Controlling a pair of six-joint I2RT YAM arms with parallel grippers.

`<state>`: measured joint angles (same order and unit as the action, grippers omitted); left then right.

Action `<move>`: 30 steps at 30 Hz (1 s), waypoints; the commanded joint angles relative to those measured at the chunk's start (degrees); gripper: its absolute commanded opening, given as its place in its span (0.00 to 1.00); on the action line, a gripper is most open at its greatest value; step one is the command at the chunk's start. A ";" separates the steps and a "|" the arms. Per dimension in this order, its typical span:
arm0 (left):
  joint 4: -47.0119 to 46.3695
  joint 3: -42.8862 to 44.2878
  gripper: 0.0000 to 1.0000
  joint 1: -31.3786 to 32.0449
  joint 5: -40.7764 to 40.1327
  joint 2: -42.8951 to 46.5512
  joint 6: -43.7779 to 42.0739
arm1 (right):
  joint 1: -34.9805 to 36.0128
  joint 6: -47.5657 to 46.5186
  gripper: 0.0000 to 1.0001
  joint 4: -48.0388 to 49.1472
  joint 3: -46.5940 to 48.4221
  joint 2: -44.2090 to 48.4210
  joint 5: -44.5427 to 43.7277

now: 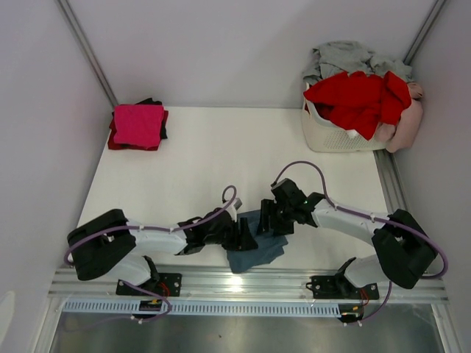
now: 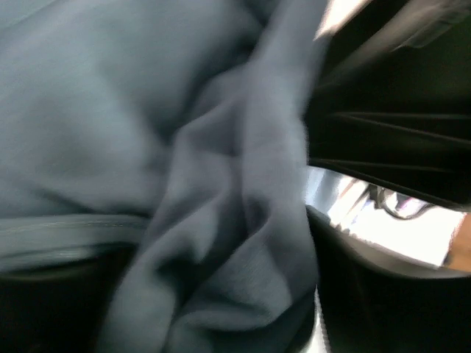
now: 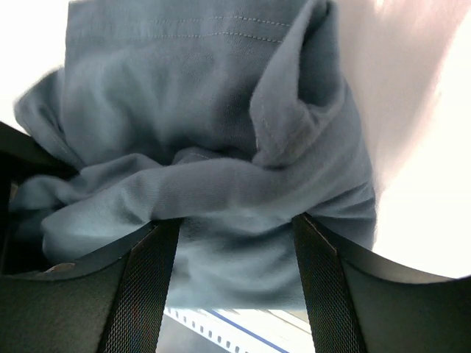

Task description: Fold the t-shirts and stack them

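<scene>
Slate-blue cotton fills both wrist views: the blue-grey t-shirt (image 1: 255, 250) is bunched between my two tools at the near edge of the desk (image 1: 191, 169). My right tool (image 3: 234, 224) is part open around a thick wad of it. My left tool (image 1: 246, 235) is buried in cloth, and I cannot tell whether it grips. I judge I should find a hem and spread the shirt flat first. The magenta tee (image 1: 138, 123) tops a folded stack far left, and the basket (image 1: 324, 140) stands far right, both well clear. Only my own arms crowd the work.
</scene>
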<state>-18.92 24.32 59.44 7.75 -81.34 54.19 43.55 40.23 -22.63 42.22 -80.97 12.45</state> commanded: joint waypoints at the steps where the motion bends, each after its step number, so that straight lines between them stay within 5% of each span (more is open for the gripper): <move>1: 13.48 -3.75 0.57 1.12 -2.38 -1.99 -2.87 | 0.48 -0.24 0.67 -1.09 -0.03 2.57 -0.93; 3: 14.25 -4.80 0.18 1.20 -3.52 0.64 -2.60 | 0.22 -0.32 0.67 -1.62 -0.12 3.27 -1.72; 6: 18.12 -3.75 0.01 1.20 -5.02 2.41 -2.60 | -0.31 -0.24 0.67 -1.62 -0.20 4.33 -2.95; 15: 31.47 2.20 0.00 -0.02 -11.53 9.00 -4.18 | -2.50 2.40 0.68 0.22 -3.54 22.68 -19.45; 22: 39.92 14.24 0.00 -15.19 -10.39 12.26 -14.99 | -3.38 1.43 0.68 -0.75 -4.60 31.39 -22.91; 30: 43.96 29.62 0.00 -30.95 -5.56 -0.45 -24.56 | -3.47 1.43 0.68 -0.92 -5.74 35.88 -23.08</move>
<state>23.03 46.48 31.53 0.16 -76.64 35.86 40.25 41.80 -24.03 36.45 -46.94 -8.62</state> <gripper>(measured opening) 0.502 0.679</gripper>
